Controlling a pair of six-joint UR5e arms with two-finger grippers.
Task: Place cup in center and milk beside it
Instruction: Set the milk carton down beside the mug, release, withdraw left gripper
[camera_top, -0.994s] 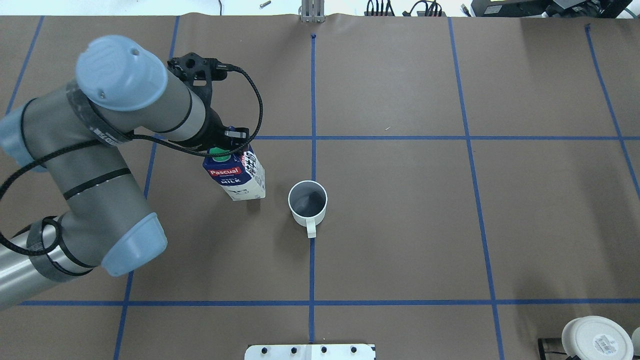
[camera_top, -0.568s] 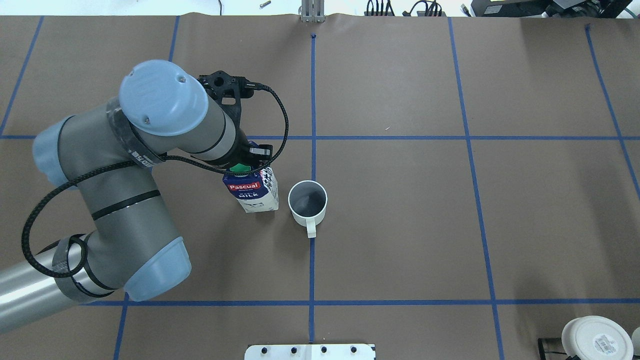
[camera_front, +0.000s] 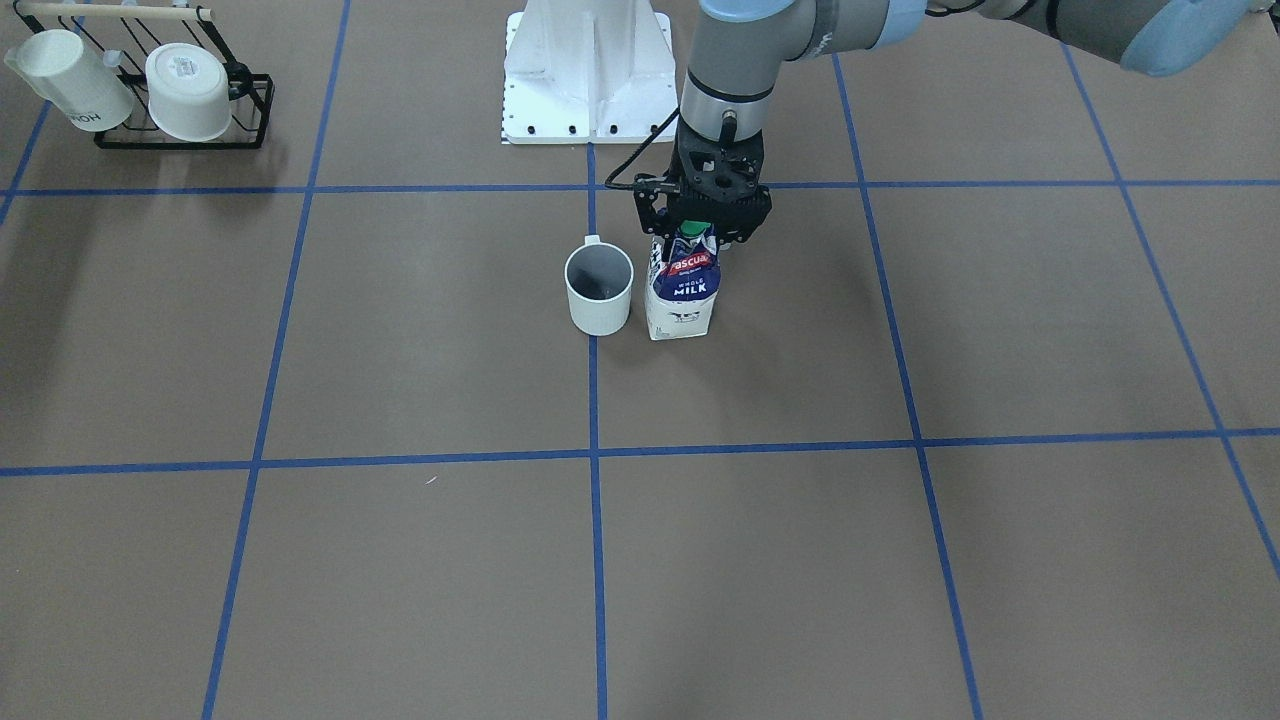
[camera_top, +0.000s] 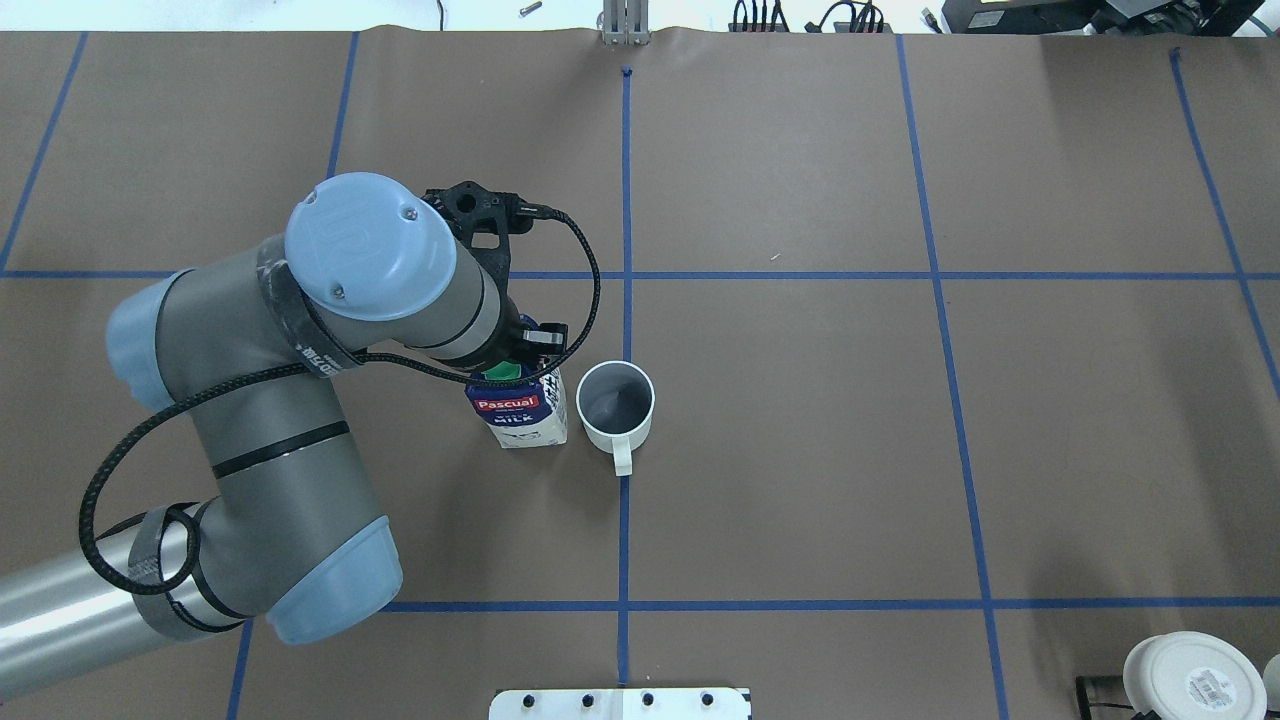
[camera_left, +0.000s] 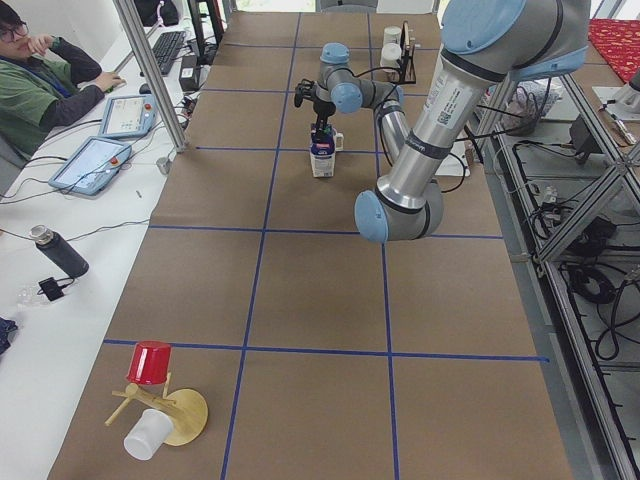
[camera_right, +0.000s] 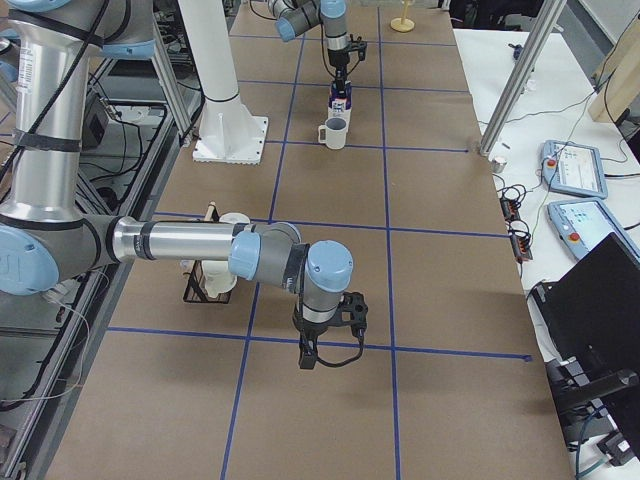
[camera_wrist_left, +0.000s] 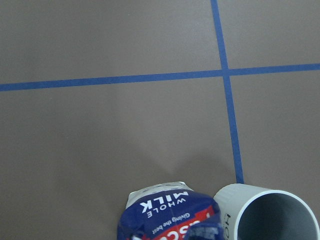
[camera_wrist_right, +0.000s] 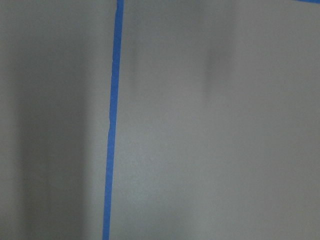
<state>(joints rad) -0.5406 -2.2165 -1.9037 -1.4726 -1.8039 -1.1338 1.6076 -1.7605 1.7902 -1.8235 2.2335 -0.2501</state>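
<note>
The cup (camera_top: 615, 402) stands upright on the blue tape line (camera_top: 623, 530) between the middle squares of the desk (camera_top: 800, 450), so that half of the task looks done. The milk (camera_top: 520, 415) stands just beside it on the robot's left, with a narrow gap between them. Its base seems to be on the desk or barely above it. The left tool (camera_front: 698, 226) is clamped on the carton's top. What is left, I judge, is to let go and lift clear. The right tool (camera_right: 327, 345) hangs well apart; I cannot tell whether it is wide or narrow.
</note>
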